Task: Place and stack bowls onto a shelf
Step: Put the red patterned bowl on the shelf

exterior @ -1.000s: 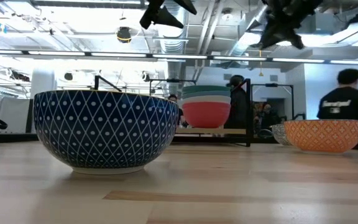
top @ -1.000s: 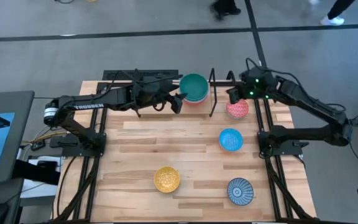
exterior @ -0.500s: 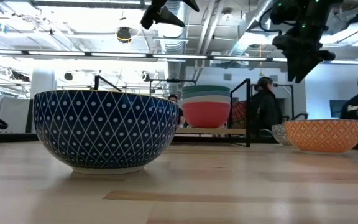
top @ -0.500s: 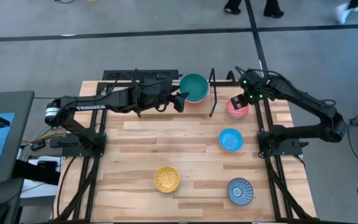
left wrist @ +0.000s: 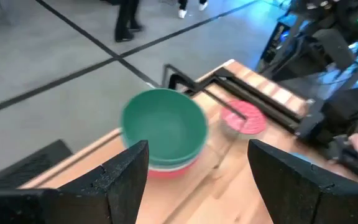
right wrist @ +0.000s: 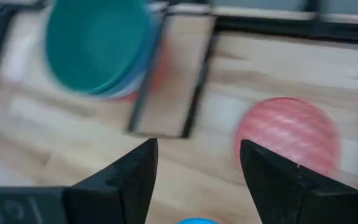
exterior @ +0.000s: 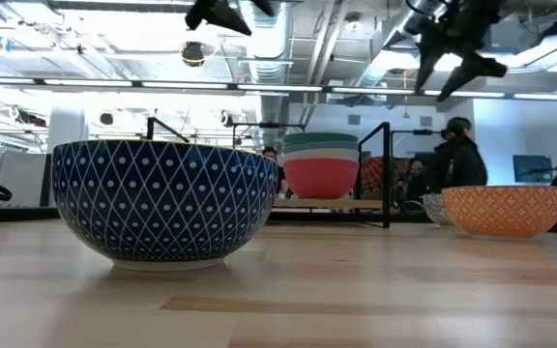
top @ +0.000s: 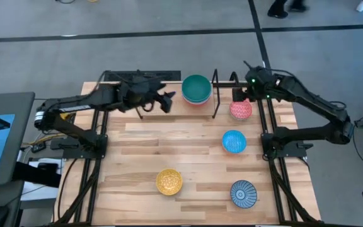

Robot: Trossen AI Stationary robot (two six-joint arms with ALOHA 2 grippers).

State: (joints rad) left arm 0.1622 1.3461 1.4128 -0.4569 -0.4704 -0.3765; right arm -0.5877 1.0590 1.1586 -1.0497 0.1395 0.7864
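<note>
My left claw [top: 169,101] has pulled back leftward from the bowl stack since the earlier frame, and my right claw [top: 238,94] has spread its fingers above the pink-red patterned bowl [top: 241,110]. Left claw: fingers [left wrist: 126,177] wide apart, holding nothing, hovering over the far part of the table [top: 144,151], left of the stack and clear of it. Right claw: fingers [right wrist: 135,171] parted, nothing between them, up in the air at the far right, just beyond the pink-red bowl and not touching it.

The stack sits at the far centre, on the shelf [right wrist: 166,112]; the teal bowl [top: 196,87] is on top, a light blue rim under it, a red-orange bowl [exterior: 321,177] at the bottom. Whether more bowls lie between them, I cannot tell. Black wire legs [top: 216,94] stand upright just right of the stack, between it and the pink-red bowl.

The pink-red bowl rests on the tabletop at far right. Nearer, in the same right-hand column, the patterned blue bowl [top: 234,141], then the blue-white radial striped bowl [top: 243,193] at the near right. The yellow patterned bowl [top: 169,181] sits near centre, well apart from the others. All four stand upright and apart from one another.

In the low view a person [exterior: 457,159] stands in the room behind the table.
</note>
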